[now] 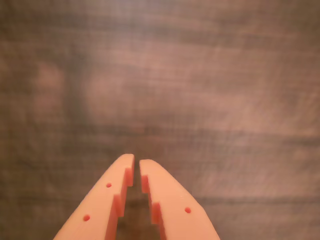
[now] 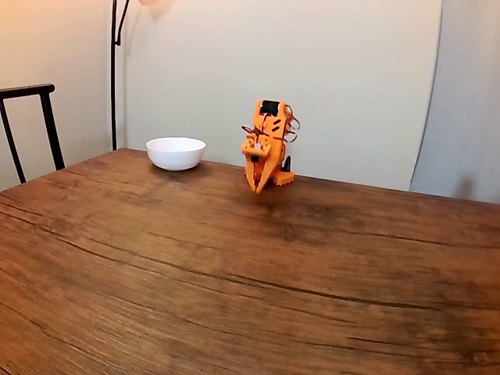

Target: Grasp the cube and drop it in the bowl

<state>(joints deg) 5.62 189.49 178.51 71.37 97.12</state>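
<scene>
My orange gripper (image 1: 136,161) comes up from the bottom edge of the wrist view, its two fingers nearly together with a thin gap and nothing between them, over bare blurred wood. In the fixed view the orange arm is folded at the far side of the table, gripper (image 2: 258,188) pointing down just above the tabletop. The white bowl (image 2: 176,152) stands to the left of the arm near the table's back edge. The cube is out of view.
A wide brown wooden table (image 2: 234,273) stretches toward the camera in the fixed view. A dark chair back (image 2: 31,125) stands at the left edge, a thin lamp pole (image 2: 114,78) behind the table, and a pale wall beyond.
</scene>
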